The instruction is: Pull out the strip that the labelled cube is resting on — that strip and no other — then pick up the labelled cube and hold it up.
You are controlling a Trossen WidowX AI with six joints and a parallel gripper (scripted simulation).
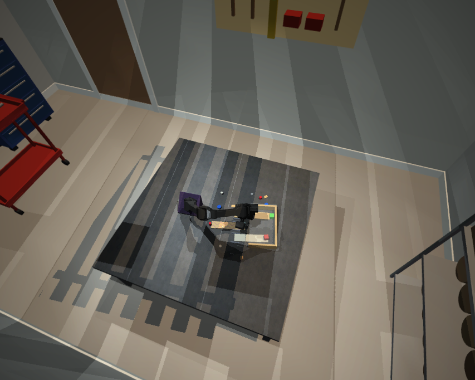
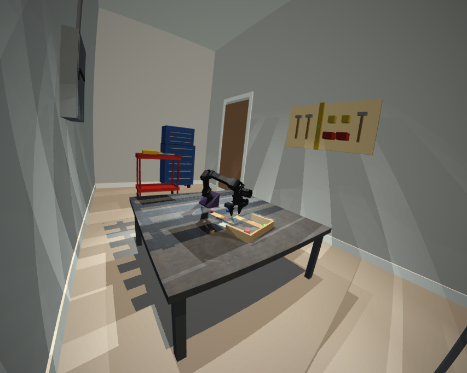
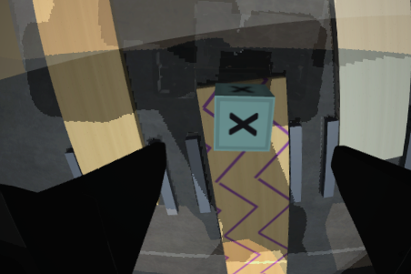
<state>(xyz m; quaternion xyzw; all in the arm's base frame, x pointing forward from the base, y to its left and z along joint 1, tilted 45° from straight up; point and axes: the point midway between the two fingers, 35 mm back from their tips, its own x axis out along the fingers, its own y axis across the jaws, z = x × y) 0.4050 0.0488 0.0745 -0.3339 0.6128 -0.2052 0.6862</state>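
Observation:
The teal cube (image 3: 244, 124) (image 2: 234, 220) marked with a black X sits near the far end of the strip with purple zigzag lines (image 3: 241, 192) (image 1: 220, 224). In the wrist view it stands upright, with the strip's end edge just behind it. My gripper (image 3: 251, 155) (image 2: 235, 214) is open and empty. Its fingertips are wide apart, one on each side of the cube and strip, and appear to be above them. The arm largely hides the cube in the top view.
A plain tan strip (image 3: 82, 55) (image 1: 262, 215) and a pale strip (image 3: 373, 101) (image 1: 239, 237) flank it, bearing a green cube (image 1: 272, 215) and a red cube (image 1: 266, 237). A wooden frame (image 1: 276, 229) surrounds their far ends. Low grey rails (image 3: 295, 160) line the strips. A red peg (image 1: 209, 223) lies by the zigzag strip's near end.

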